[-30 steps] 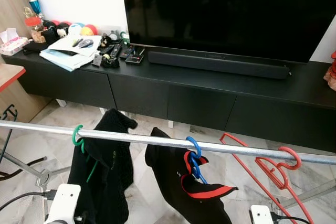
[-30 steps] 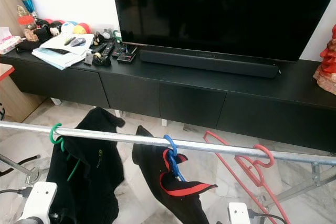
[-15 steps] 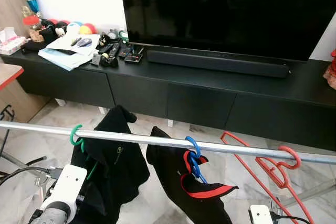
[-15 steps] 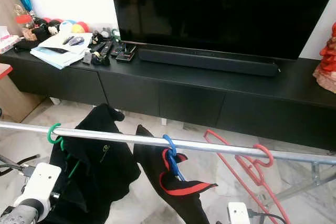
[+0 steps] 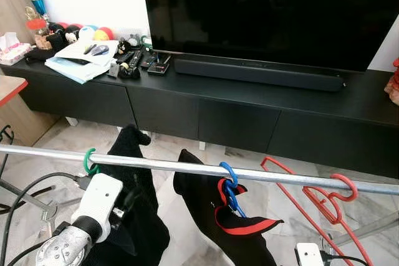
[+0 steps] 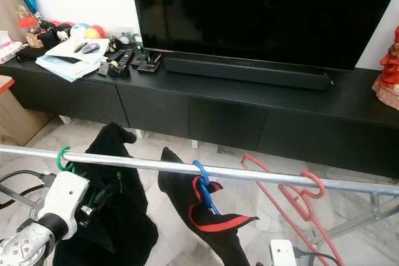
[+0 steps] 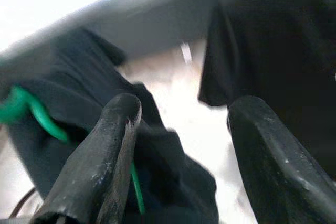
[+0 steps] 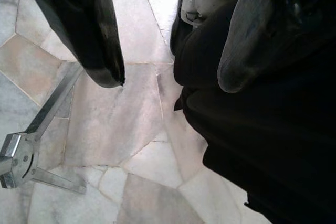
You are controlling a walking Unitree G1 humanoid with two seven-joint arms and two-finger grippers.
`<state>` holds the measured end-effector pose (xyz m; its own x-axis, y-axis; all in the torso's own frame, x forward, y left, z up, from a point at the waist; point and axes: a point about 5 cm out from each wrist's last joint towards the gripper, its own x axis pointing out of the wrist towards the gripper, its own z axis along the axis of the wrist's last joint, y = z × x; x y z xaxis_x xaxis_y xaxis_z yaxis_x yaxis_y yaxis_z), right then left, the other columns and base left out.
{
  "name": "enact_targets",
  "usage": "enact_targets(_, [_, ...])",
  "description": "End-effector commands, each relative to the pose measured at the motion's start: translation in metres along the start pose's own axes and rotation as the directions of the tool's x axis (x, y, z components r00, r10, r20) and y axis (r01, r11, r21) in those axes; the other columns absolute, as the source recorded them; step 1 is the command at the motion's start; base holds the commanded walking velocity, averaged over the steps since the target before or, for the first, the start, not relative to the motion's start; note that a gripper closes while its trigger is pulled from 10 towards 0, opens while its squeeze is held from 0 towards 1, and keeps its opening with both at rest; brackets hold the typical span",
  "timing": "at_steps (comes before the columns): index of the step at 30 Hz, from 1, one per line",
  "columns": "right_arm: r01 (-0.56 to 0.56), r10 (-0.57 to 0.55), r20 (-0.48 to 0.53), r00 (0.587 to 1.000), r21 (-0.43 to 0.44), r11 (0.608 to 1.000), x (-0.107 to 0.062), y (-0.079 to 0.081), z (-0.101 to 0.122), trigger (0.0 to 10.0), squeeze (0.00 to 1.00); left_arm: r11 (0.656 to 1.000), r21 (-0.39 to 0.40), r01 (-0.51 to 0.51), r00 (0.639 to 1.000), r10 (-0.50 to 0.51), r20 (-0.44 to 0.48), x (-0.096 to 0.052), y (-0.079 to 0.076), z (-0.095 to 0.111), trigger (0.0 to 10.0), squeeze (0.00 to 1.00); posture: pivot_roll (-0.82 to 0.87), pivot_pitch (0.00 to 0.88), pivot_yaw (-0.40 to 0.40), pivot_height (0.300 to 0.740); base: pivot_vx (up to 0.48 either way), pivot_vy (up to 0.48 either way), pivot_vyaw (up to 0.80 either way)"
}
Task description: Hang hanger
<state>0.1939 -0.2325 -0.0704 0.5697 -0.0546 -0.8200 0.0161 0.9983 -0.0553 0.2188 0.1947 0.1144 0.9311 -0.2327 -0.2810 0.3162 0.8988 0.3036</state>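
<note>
A metal rail (image 5: 187, 167) runs across in front of me. On it hang a green hanger (image 5: 90, 161) carrying a black garment (image 5: 140, 216), a blue hanger (image 5: 229, 185) with a black and red garment (image 5: 240, 228), and an empty red hanger (image 5: 324, 200) at the right. My left arm (image 5: 93, 207) is raised at the lower left, up against the black garment. In the left wrist view my left gripper (image 7: 186, 108) is open, with the green hanger (image 7: 31, 114) and the garment just beyond its fingers. My right gripper (image 8: 168, 80) hangs open over the floor beside dark cloth.
Behind the rail stands a long black TV cabinet (image 5: 249, 116) with a big TV (image 5: 268, 10) and a soundbar (image 5: 259, 74). Papers, remotes and balls (image 5: 87, 54) crowd its left end. A wooden table edge (image 5: 9, 88) sits at far left. The rack's legs (image 5: 25, 194) rest on the marble floor.
My left arm has risen and reached right into the black garment on the green hanger, and the garment has bunched and swung. The right arm has stayed low.
</note>
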Motion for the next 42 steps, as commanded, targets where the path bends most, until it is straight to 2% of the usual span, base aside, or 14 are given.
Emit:
enact_targets(1, [0.001,-0.001,-0.018,1.0,0.002,1.0,0.0,0.0,-0.004,10.0,0.0,1.0,0.021,-0.018,0.997,0.02,-0.071,0.0,0.002,-0.011,10.0,0.0,0.1,0.087,0.037,0.74,0.0,0.0,0.0])
enact_targets(3, [0.001,-0.001,-0.018,1.0,0.002,1.0,0.0,0.0,-0.004,10.0,0.0,0.998,0.025,-0.059,0.995,0.061,-0.085,0.001,0.006,-0.014,10.0,0.0,0.1,0.088,0.037,0.74,0.0,0.0,0.0])
enact_targets(4, [0.001,-0.001,-0.018,1.0,0.003,1.0,0.0,0.0,-0.004,10.0,0.0,0.992,0.023,-0.124,0.986,0.126,-0.114,0.003,0.012,-0.017,10.0,0.0,0.1,0.088,0.036,0.74,0.0,0.0,0.0])
enact_targets(10, [-0.001,0.001,-0.019,1.0,0.001,1.0,0.0,0.0,-0.004,10.0,0.0,0.965,0.042,-0.258,0.943,0.261,-0.207,0.005,0.025,-0.029,10.0,0.0,0.1,0.088,0.035,0.74,0.0,0.0,0.0])
enact_targets(15, [0.001,-0.001,-0.019,1.0,0.002,1.0,-0.001,0.0,-0.004,10.0,0.0,0.919,0.047,-0.391,0.901,0.393,-0.186,0.004,0.039,-0.024,10.0,0.0,0.1,0.09,0.034,0.74,0.0,0.0,0.0])
enact_targets(16, [0.001,-0.001,-0.019,1.0,0.002,1.0,-0.001,0.0,-0.004,10.0,0.0,0.919,0.047,-0.391,0.901,0.393,-0.186,0.004,0.039,-0.024,10.0,0.0,0.1,0.09,0.034,0.74,0.0,0.0,0.0])
enact_targets(18, [0.001,-0.001,-0.019,1.0,0.001,1.0,-0.001,0.0,-0.004,10.0,0.0,0.892,0.07,-0.446,0.877,0.452,-0.162,0.003,0.047,-0.02,10.0,0.0,0.1,0.09,0.034,0.74,0.0,0.0,0.0])
enact_targets(21, [0.0,0.0,-0.02,1.0,0.001,1.0,0.0,0.0,-0.004,10.0,0.0,0.88,0.078,-0.469,0.865,0.476,-0.16,0.002,0.049,-0.019,10.0,0.0,0.1,0.09,0.034,0.74,0.0,0.0,0.0])
enact_targets(29, [-0.003,0.003,-0.019,1.0,0.003,1.0,0.0,0.0,-0.005,10.0,0.0,0.893,0.065,-0.445,0.873,0.449,-0.189,0.004,0.043,-0.026,10.0,0.0,0.09,0.088,0.036,0.74,0.0,0.0,0.0])
enact_targets(32, [-0.001,0.001,-0.02,1.0,0.005,1.0,0.0,0.0,-0.005,10.0,0.0,0.908,0.028,-0.419,0.897,0.418,-0.141,0.007,0.039,-0.019,10.0,0.0,0.09,0.088,0.035,0.74,0.0,0.0,0.0])
enact_targets(33, [0.0,0.0,-0.021,1.0,0.003,1.0,0.0,0.0,-0.005,10.0,0.0,0.915,0.03,-0.402,0.909,0.403,-0.106,0.008,0.038,-0.014,10.0,0.0,0.1,0.087,0.035,0.74,0.0,0.0,0.0])
enact_targets(35, [0.0,0.0,-0.022,1.0,0.001,1.0,0.0,0.0,-0.005,10.0,0.0,0.915,0.044,-0.402,0.909,0.404,-0.099,0.008,0.038,-0.013,10.0,0.0,0.09,0.085,0.035,0.74,0.0,0.0,0.0])
enact_targets(39, [0.0,0.0,-0.021,1.0,0.004,1.0,0.0,0.0,-0.005,10.0,0.0,0.869,0.133,-0.477,0.866,0.49,-0.098,0.006,0.048,-0.015,10.0,0.0,0.09,0.084,0.035,0.74,0.0,0.0,0.0])
enact_targets(42, [0.0,0.0,-0.02,1.0,0.003,1.0,0.0,0.0,-0.005,10.0,0.0,0.845,0.174,-0.505,0.847,0.524,-0.087,0.004,0.053,-0.015,10.0,0.0,0.09,0.083,0.034,0.74,0.0,0.0,0.0])
